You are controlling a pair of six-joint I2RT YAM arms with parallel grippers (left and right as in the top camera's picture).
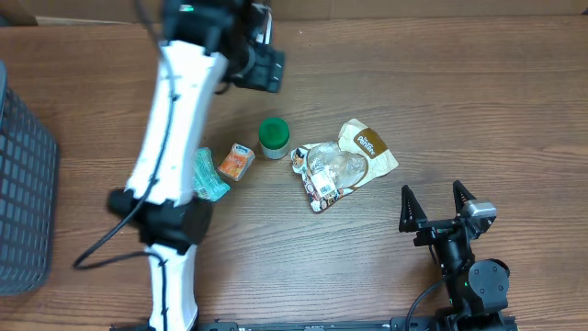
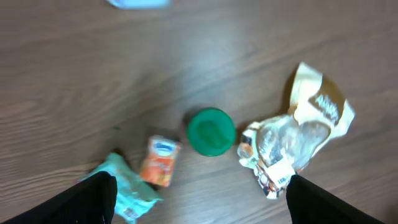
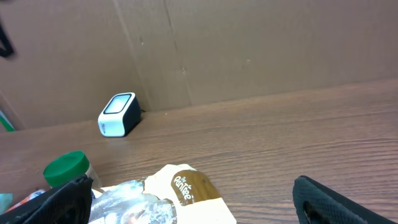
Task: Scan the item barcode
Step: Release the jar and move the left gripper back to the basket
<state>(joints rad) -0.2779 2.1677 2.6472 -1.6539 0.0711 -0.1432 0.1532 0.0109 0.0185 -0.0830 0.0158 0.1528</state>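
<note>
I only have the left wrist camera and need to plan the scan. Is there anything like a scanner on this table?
Observer: Yes. The right wrist view shows a small white and black box-shaped device on the wooden table, against the brown cardboard wall.
Operator: Where is the other arm?
Observer: The right gripper sits at the table's near right, jaws open and empty, apart from the crumpled brown and clear bag.
Operator: Anything off to the left?
Observer: A dark mesh basket stands at the table's left edge.
</note>
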